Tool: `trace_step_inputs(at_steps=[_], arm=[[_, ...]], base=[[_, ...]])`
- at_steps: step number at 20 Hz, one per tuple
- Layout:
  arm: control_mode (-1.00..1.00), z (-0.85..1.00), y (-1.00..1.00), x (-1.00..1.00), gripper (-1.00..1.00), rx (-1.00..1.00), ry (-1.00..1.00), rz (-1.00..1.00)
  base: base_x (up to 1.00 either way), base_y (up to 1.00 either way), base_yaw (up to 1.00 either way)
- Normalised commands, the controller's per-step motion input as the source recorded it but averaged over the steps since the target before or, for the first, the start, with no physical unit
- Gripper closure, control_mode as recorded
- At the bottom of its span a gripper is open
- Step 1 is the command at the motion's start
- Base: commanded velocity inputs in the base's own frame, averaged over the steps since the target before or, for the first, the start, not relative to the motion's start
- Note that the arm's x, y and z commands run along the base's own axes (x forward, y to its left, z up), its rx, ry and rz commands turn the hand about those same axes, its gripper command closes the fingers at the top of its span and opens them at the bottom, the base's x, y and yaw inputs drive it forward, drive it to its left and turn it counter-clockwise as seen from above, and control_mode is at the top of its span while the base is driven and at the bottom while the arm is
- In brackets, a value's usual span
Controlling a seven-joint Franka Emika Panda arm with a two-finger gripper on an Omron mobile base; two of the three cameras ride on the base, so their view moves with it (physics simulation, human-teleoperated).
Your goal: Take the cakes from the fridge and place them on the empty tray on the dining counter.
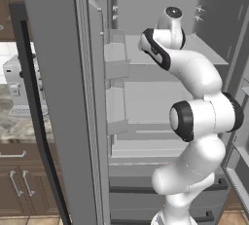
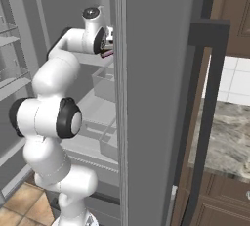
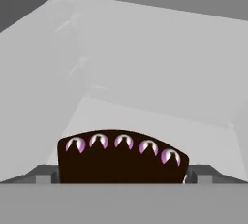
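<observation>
Chocolate cake wedge point(image 3: 121, 162) lies crosswise, pink-dotted top up, clenched in the claw point(image 3: 121, 179) inside the fridge point(image 3: 145, 63).

The white jointed arm point(image 1: 194, 121) rises folded, elbow toward 3 o'clock in the left base view, its end effector point(image 3: 121, 177) clamped on something dark.

**Fridge shelf: contents**

The fridge point(image 1: 58, 97) stands with doors open. In the hand view, the pale grey interior shelf point(image 3: 160, 126) extends toward 12 o'clock. A dark chocolate cake point(image 3: 121, 162) sits at 6 o'clock, held between the gripper fingers.
</observation>
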Motion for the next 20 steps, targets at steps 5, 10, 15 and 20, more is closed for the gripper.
trace_step_inputs(at_steps=[5,10,15,20], arm=[[-1.0,-0.31,0.01,0.3,-1.0,0.0,0.0,-0.01],[-1.0,-0.34,0.02,0.13,1.0,0.0,0.0,0.0],[-1.0,-0.02,0.0,-0.12,1.0,0.0,-0.03,0.01],[-1.0,0.12,-0.15,-0.97,1.0,0.01,-0.19,0.15]], base=[[0.0,0.0,0.0],[0.0,0.0,0.0],[0.0,0.0,0.0],[0.0,0.0,0.0]])
